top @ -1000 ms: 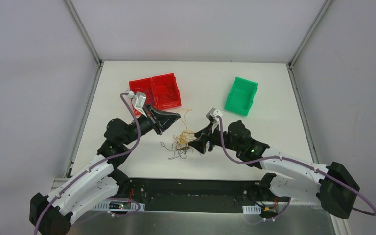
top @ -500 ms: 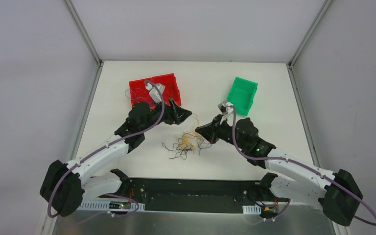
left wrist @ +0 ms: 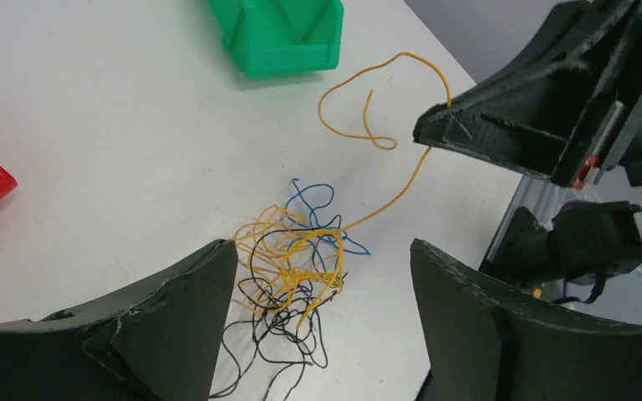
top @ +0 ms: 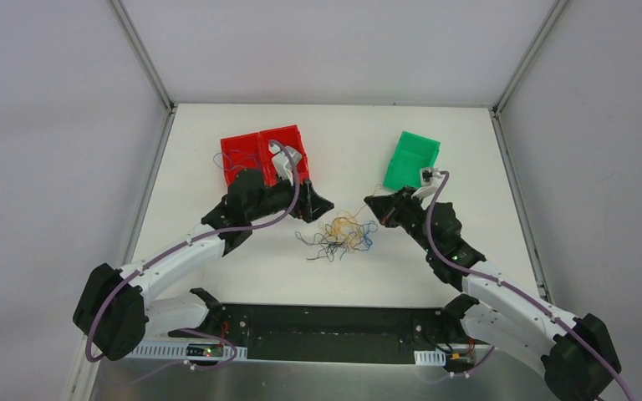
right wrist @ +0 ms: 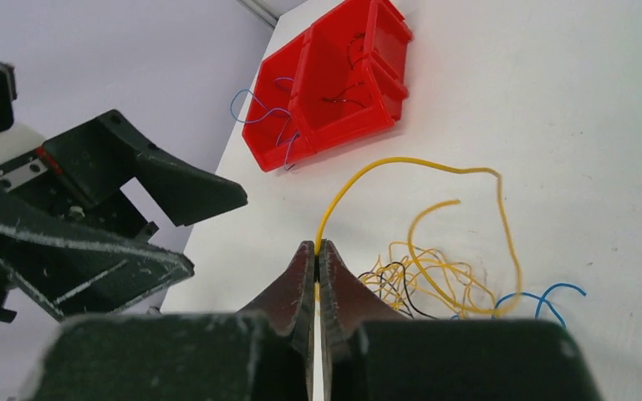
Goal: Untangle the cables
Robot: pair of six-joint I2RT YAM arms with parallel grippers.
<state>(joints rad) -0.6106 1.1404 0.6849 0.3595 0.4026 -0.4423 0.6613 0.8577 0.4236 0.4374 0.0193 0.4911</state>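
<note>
The cables (top: 342, 236) lie in a loose tangle of yellow, orange, blue and black wires on the white table, between the two grippers. My right gripper (right wrist: 316, 247) is shut on one yellow wire (right wrist: 435, 164), which arcs up from the fingertips and curls round to a loose end, while its other side runs down into the tangle (right wrist: 435, 280). In the top view that gripper (top: 372, 203) sits just right of the heap. My left gripper (left wrist: 324, 251) stands open, its fingers (left wrist: 188, 301) well above the tangle (left wrist: 297, 267) without holding anything; from above it (top: 315, 205) is at the heap's far left.
Two joined red bins (top: 264, 155) stand behind the left gripper, with a few blue and dark wires in them (right wrist: 280, 113). A green bin (top: 412, 161) stands at the back right, just beyond the right gripper. The arms' purple cables run along both arms.
The left gripper has opened and swung right to the heap. The right gripper has shut on a yellow wire and moved back toward the green bin, dragging the tangle right.
</note>
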